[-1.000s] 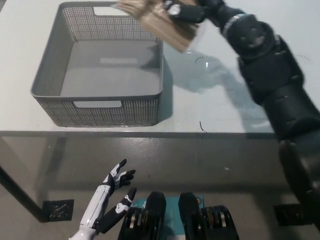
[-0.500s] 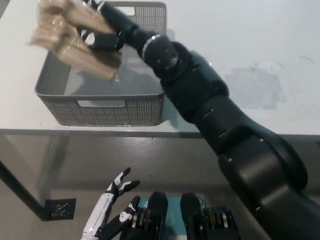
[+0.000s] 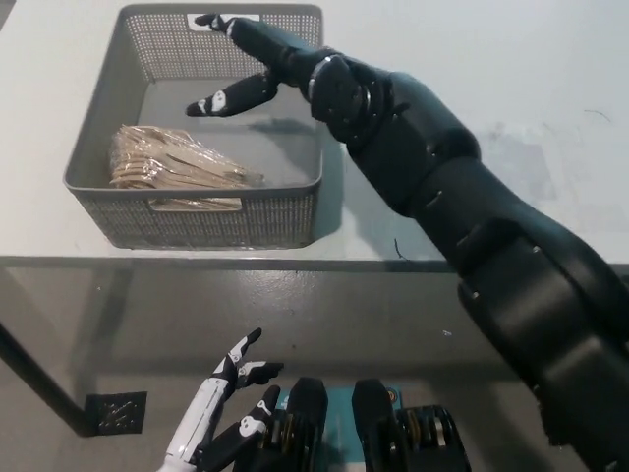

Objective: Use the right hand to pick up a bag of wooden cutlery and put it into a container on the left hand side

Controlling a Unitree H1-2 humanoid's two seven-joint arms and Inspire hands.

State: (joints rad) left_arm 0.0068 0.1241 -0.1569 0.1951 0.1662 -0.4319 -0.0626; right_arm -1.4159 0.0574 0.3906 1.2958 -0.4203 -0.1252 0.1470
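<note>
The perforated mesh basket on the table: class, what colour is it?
Grey, seen best in the head view: the grey perforated mesh basket.

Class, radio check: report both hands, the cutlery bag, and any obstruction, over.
Black right hand open above the grey perforated plastic basket. White left hand open, resting low. Clear bag of wooden cutlery lying inside basket. Nothing obstructing.

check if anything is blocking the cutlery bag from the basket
Nothing visible does: the bag of wooden cutlery already lies inside the grey basket. The right hand hovers open above it; the left hand rests low, open.
</note>
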